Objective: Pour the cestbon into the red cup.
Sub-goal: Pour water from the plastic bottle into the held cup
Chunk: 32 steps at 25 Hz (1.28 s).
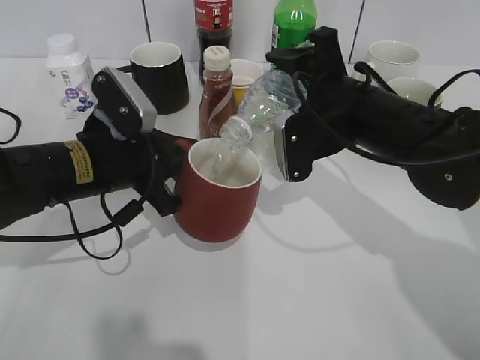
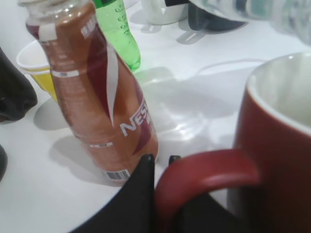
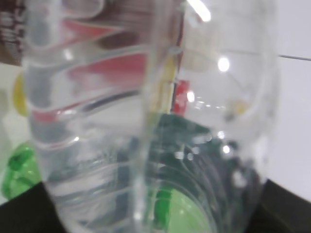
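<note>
The red cup [image 1: 219,196] is held tilted above the table's middle. My left gripper [image 1: 171,178] is shut on its loop handle [image 2: 204,170]; the jaw tips [image 2: 160,159] show either side of the handle in the left wrist view. My right gripper [image 1: 289,112] is shut on the cestbon [image 1: 259,109], a clear uncapped bottle tilted mouth-down over the cup, with water running from its neck [image 1: 234,133] into the white inside. The bottle's clear body [image 3: 146,121] fills the right wrist view and hides most of the jaws.
A brown Nescafe bottle [image 1: 216,94] stands just behind the cup and close to my left gripper [image 2: 97,97]. Behind it are a yellow paper cup [image 1: 246,75], a black mug [image 1: 159,75], a green soda bottle [image 1: 294,22] and a dark bottle [image 1: 213,22]. White cups [image 1: 393,58] stand back right, a white bottle [image 1: 69,75] back left.
</note>
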Available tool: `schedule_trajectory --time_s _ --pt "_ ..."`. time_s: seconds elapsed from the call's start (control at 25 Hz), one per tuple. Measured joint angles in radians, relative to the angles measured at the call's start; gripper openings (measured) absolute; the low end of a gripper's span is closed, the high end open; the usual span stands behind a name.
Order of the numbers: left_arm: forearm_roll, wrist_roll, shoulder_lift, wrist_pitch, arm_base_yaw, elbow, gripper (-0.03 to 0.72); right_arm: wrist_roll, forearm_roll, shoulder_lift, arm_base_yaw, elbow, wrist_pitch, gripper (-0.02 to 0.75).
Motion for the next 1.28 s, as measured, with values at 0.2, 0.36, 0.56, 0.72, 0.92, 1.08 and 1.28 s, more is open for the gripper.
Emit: schedule_trajectory --time_s 0.2,0.36,0.56,0.72,0.92,1.08,1.28 --pt "0.004 0.000 0.000 0.004 0.000 0.000 0.048 -0.021 0.003 0.000 0.000 0.000 -0.007 0.471" --pt "0.004 0.000 0.000 0.006 0.000 0.000 0.048 -0.035 0.006 0.000 0.000 0.000 -0.008 0.471" --pt "0.004 0.000 0.000 0.006 0.000 0.000 0.048 -0.045 0.011 0.000 0.000 -0.001 -0.008 0.471" --pt "0.004 0.001 0.000 0.006 0.000 0.000 0.048 -0.047 0.012 0.000 0.000 -0.001 -0.011 0.471" --pt "0.004 0.001 0.000 0.006 0.000 0.001 0.048 -0.048 0.014 0.000 0.000 -0.001 -0.014 0.471" --pt "0.004 0.001 0.000 0.007 0.000 0.001 0.048 -0.049 0.020 0.000 0.000 -0.001 -0.015 0.471" --pt "0.004 0.001 0.000 0.007 0.000 0.001 0.048 -0.049 0.021 0.000 0.000 -0.001 -0.015 0.471"
